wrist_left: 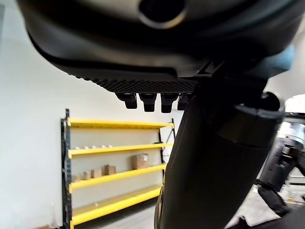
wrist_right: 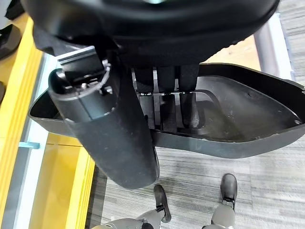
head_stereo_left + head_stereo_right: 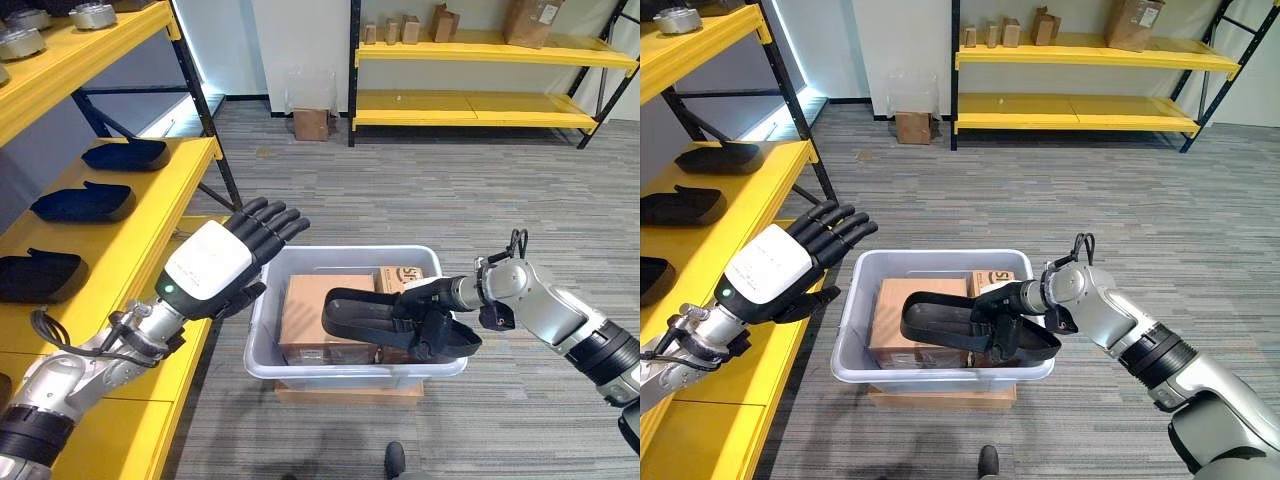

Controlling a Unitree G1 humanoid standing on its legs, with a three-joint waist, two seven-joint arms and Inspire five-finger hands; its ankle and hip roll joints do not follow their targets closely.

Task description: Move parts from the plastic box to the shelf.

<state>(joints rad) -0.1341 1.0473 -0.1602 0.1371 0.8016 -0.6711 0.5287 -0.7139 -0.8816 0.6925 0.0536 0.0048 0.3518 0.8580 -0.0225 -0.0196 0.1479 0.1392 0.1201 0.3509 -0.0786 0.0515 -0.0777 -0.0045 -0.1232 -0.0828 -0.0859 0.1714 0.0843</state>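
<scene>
The right hand (image 3: 1012, 322) pinches the rim of a black moulded tray-like part (image 3: 940, 318), held over the grey plastic box (image 3: 853, 300). It looks stiff, light, long; a rim grip may let it tip. The left hand (image 3: 225, 262) hovers spread beside the yellow shelf (image 3: 150, 210).

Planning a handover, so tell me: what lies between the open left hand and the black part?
The plastic box's far-left rim, seen in the left eye view; the right hand holds the black part.
</scene>
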